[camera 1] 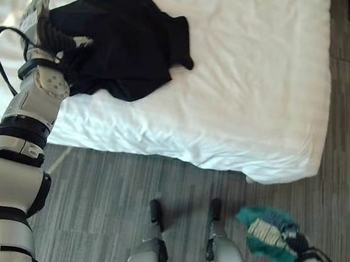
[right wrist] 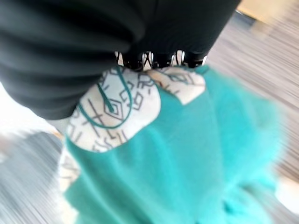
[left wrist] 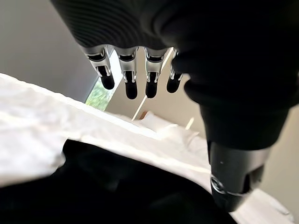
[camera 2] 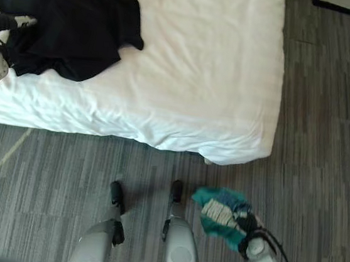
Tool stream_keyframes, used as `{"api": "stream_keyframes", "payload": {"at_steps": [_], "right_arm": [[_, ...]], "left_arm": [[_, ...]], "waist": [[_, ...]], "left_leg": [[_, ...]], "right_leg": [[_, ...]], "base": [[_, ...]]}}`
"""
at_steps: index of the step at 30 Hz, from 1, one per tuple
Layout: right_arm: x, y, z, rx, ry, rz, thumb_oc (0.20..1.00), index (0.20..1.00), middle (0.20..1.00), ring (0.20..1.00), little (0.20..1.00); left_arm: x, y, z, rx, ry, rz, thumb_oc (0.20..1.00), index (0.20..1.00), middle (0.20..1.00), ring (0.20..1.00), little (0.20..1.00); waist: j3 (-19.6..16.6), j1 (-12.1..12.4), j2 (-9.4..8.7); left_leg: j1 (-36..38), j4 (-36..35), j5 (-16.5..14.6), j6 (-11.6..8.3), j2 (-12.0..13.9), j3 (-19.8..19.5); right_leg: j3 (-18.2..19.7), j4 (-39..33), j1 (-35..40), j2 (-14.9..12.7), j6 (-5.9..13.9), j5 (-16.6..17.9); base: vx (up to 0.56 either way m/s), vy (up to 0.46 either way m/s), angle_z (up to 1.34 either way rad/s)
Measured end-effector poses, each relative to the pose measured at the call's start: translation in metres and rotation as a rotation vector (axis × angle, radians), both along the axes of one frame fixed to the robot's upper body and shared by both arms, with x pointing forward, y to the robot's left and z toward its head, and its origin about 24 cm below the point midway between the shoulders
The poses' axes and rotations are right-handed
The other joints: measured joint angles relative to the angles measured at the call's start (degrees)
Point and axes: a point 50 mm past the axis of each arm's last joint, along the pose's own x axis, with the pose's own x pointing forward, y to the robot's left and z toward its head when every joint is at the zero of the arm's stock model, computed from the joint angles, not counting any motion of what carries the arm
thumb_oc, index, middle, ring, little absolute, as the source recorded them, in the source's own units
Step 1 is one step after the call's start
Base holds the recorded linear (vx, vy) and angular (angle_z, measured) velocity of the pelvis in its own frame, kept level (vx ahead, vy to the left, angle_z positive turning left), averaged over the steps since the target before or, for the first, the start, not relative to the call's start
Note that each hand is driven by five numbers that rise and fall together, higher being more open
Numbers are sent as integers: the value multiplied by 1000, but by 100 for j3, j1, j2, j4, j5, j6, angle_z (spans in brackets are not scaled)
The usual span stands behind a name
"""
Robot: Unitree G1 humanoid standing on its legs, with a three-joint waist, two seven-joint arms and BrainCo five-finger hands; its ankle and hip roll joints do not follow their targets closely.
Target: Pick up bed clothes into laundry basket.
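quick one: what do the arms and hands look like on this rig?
Silver-grey segmented arms with black joint bands. Left hand: dark ribbed cover over back and wrist, silver fingers with dark tips, thick dark thumb. Right hand has the same dark ribbed cover.

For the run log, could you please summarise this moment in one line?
left robot hand: open over black garment on bed | right robot hand: shut on teal cloth

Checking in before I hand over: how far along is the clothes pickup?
Nothing looks binned yet. The right hand has its fingers curled into a teal garment held over the floor. The left hand, fingers straight, hovers at the black garment still lying on the bed.
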Motion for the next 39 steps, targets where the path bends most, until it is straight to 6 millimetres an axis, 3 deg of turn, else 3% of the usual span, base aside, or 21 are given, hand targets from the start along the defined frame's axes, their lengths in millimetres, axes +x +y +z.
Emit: {"api": "stream_keyframes", "payload": {"at_steps": [2, 5, 8, 9, 10, 11, 17, 21, 24, 27, 29, 30, 32, 35, 37, 39], "right_arm": [[-7, 4, -5, 28, 29, -3, 200, 200, 200, 200, 200], [-2, 6, -3, 53, 3, -22, 200, 200, 200, 200, 200], [35, 12, 16, 116, -141, -29, 200, 200, 200, 200, 200], [44, 14, 22, 134, -175, -31, 200, 200, 200, 200, 200], [52, 18, 27, 155, -217, -21, 200, 200, 200, 200, 200], [57, 22, 32, 174, -254, -8, 200, 200, 200, 200, 200], [79, 29, 45, 176, -310, 46, 200, 200, 200, 200, 200], [90, 26, 56, 203, -357, 34, 200, 200, 200, 200, 200], [90, 21, 58, 226, -374, 1, 200, 200, 200, 200, 200], [78, 24, 47, 236, -321, -1, 200, 200, 200, 200, 200], [51, 20, 28, 232, -218, -18, 200, 200, 200, 200, 200], [39, 19, 18, 219, -159, -21, 200, 200, 200, 200, 200], [23, 13, 9, 216, -102, -68, 200, 200, 200, 200, 200], [-7, 0, 2, 223, -65, -173, 200, 200, 200, 200, 200], [-13, -6, 6, 224, -91, -204, 200, 200, 200, 200, 200], [-10, -9, 25, 250, -229, -228, 200, 200, 200, 200, 200]], "left_arm": [[2, 5, -8, -123, 5, 6, 1000, 1000, 1000, 1000, 1000], [0, 13, -7, -216, -4, 27, 1000, 1000, 1000, 1000, 1000], [-8, 25, 41, -247, -111, 60, 1000, 1000, 1000, 1000, 1000], [-8, 24, 48, -249, -126, 47, 912, 912, 912, 912, 912], [-8, 23, 53, -278, -147, 24, 282, 282, 282, 282, 282], [-8, 22, 56, -305, -173, 2, 200, 200, 200, 200, 200], [-15, 24, 80, -402, -290, -89, 200, 200, 200, 200, 200], [-13, 22, 79, -400, -247, -121, 200, 200, 200, 200, 200], [-11, 15, 84, -371, -241, -151, 200, 200, 200, 200, 200], [-7, -6, 95, -270, -233, -227, 200, 200, 200, 200, 200], [-8, -52, 115, -92, -283, -382, 200, 200, 200, 200, 200], [-11, -71, 118, -25, -327, -464, 200, 200, 200, 200, 200], [-18, -100, 116, 29, -377, -570, 200, 200, 200, 200, 200], [-28, -158, 78, -6, -399, -839, 200, 200, 200, 200, 200], [-36, -187, 54, -36, -392, -978, 200, 200, 200, 200, 200], [-55, -196, 25, -149, -412, -1066, 200, 200, 200, 200, 200]], "waist": [[64, -34, 83], [138, -74, 174], [572, -83, 307], [628, -74, 306], [665, -81, 297], [695, -81, 292], [827, -38, 260], [800, -66, 212], [693, -81, 136], [709, -66, 76], [687, 6, 49], [412, 11, 68], [244, 0, 99], [-163, -36, 237], [-406, -136, 307], [-415, -214, 367]], "left_leg": [[-57, 0, 1, 1, 20, 72], [-154, -6, 14, 0, 39, 76], [-621, 1, 161, 16, 43, 51], [-738, 1, 175, 28, 43, 52], [-857, 1, 190, 31, 44, 48], [-989, 2, 211, 30, 44, 44], [-1010, 3, 250, 63, 45, 36], [-767, 3, 248, 63, 44, 39], [-631, 4, 238, 52, 53, 57], [-327, 3, 239, 54, 56, 51], [95, 1, 105, -3, 46, 4], [115, -17, 28, -59, 19, -11], [323, -28, -14, -61, -22, -17], [686, -32, -115, -13, -120, -70], [790, -28, -174, 46, -210, -61], [1015, -33, -222, 104, -264, 91]], "right_leg": [[58, 0, -104, 20, -26, 37], [67, -3, -214, 35, -25, 56], [47, 2, -648, 42, -57, 201], [49, 2, -768, 41, -55, 220], [49, 1, -892, 41, -54, 235], [46, 2, -1018, 44, -61, 249], [-6, 5, -1027, 47, -93, 298], [-18, 5, -784, 44, -94, 298], [4, 6, -678, 50, -95, 296], [-51, 6, -355, 57, -115, 308], [-87, 2, 99, 41, -97, 204], [-70, 0, 123, 6, -69, 135], [-66, 3, 337, -29, -49, 111], [-98, 0, 729, -136, 34, 14], [-45, 5, 827, -208, 102, -48], [97, 84, 922, -272, 152, -33]], "base": [[-45, 6, -14], [-89, -19, -4], [-105, -18, 4], [-133, -18, 1], [-75, -12, 1], [-56, 7, 2], [0, 0, 0], [33, 31, -1], [75, 21, -5], [122, 8, 5], [131, 45, 10], [128, 67, 4], [110, 94, 5], [38, 68, 9], [-45, 148, 1], [-93, 149, -32]]}}
